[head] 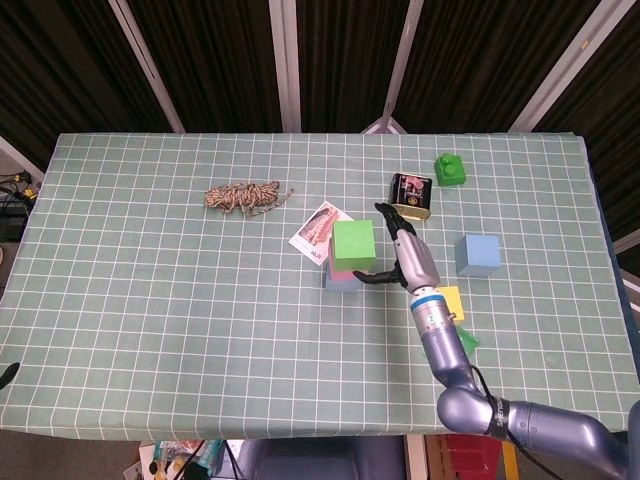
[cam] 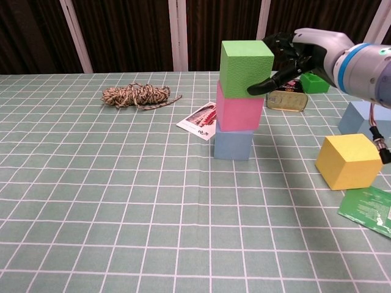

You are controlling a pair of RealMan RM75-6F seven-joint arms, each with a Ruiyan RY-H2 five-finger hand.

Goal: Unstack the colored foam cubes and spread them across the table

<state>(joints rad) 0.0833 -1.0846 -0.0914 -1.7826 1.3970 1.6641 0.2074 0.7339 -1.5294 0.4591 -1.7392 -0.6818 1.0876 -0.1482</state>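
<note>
A stack of three cubes stands mid-table: green cube [head: 353,245] [cam: 245,68] on top, pink cube [cam: 238,112] under it, light blue cube [cam: 233,144] at the bottom. My right hand [head: 403,252] [cam: 292,54] hovers just right of the green cube, open with fingers spread and the thumb close to the cube's right face; contact is unclear. A yellow cube [head: 450,301] [cam: 350,161] and another light blue cube [head: 478,254] [cam: 364,118] sit apart on the table to the right. A fingertip of my left hand shows at the left edge of the head view.
A tin [head: 410,195] and a green toy block [head: 450,168] sit behind the stack. A card [head: 321,229] lies at its left, a rope bundle [head: 247,195] further left, a green packet [cam: 369,209] near the yellow cube.
</note>
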